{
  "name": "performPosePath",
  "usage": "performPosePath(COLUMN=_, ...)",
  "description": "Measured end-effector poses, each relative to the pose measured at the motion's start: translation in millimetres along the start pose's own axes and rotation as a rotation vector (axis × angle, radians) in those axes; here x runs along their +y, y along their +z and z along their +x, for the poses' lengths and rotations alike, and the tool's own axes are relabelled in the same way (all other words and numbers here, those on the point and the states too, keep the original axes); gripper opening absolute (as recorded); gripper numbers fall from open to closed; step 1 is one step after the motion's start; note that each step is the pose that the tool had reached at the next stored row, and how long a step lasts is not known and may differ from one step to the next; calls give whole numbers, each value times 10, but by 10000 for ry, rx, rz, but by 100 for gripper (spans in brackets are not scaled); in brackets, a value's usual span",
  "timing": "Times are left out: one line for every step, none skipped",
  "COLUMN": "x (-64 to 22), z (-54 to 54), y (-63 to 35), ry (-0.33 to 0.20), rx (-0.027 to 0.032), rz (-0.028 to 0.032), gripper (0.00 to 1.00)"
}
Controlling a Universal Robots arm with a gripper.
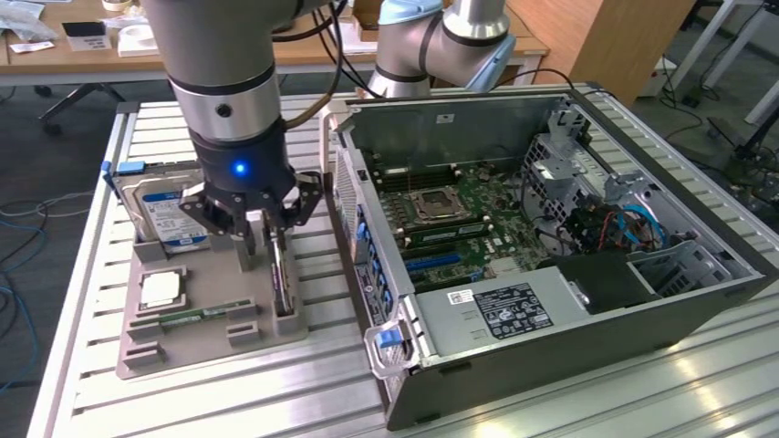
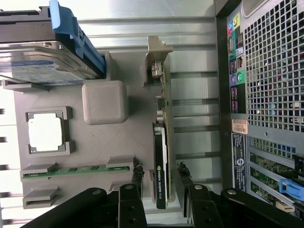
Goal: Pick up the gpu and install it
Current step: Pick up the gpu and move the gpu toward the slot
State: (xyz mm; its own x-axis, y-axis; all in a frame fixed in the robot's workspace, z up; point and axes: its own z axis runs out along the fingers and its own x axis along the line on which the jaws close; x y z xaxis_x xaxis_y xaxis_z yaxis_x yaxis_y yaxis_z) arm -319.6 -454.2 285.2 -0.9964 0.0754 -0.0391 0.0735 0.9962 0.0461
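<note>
One spread end effector point(image 2: 160, 173) straddles the gpu point(image 2: 162, 137).

The arm point(image 1: 219, 55) was a smooth silver-grey tube ringed by a dark band; below it sat a black wrist collar with a glowing blue light point(image 1: 240, 168); the gripper point(image 1: 264, 260) was black, its linked fingers joined by round silvery pivot pins point(image 2: 128, 187); black cables point(image 1: 338, 57) trailed alongside; a further grey joint point(image 1: 414, 50) wore a pale blue cap point(image 1: 408, 11).

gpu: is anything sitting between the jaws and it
Nothing visible. The open jaws stand on either side of the thin black gpu card, which stands on edge in the grey plastic tray.
</note>
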Motion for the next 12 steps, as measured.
performPosePath(x=0, z=-5, y=5, ry=0, rx=1, rz=0, gripper=42)
performPosePath(x=0, z=-5, y=9, ry=-1, rx=0, rz=-1, gripper=42)
performPosePath(x=0, z=-5, y=10, ry=-1, rx=0, rz=0, gripper=42)
performPosePath(x=0, z=-6, y=11, ry=-1, rx=0, rz=0, gripper=42)
performPosePath(x=0, z=-6, y=15, ry=0, rx=-1, rz=-2, gripper=42)
performPosePath(x=0, z=-6, y=19, ry=0, rx=-2, rz=-2, gripper=42)
performPosePath(x=-1, z=-6, y=24, ry=-1, rx=-2, rz=-2, gripper=42)
performPosePath(x=-1, z=-5, y=29, ry=0, rx=-1, rz=-2, gripper=42)
performPosePath(x=-1, z=-5, y=34, ry=-1, rx=-1, rz=-1, gripper=42)
performPosePath(x=-1, z=-5, y=37, ry=0, rx=1, rz=0, gripper=42)
performPosePath(x=-2, z=-5, y=37, ry=-1, rx=2, rz=1, gripper=42)
performPosePath(x=-2, z=-4, y=54, ry=-1, rx=0, rz=-1, gripper=42)
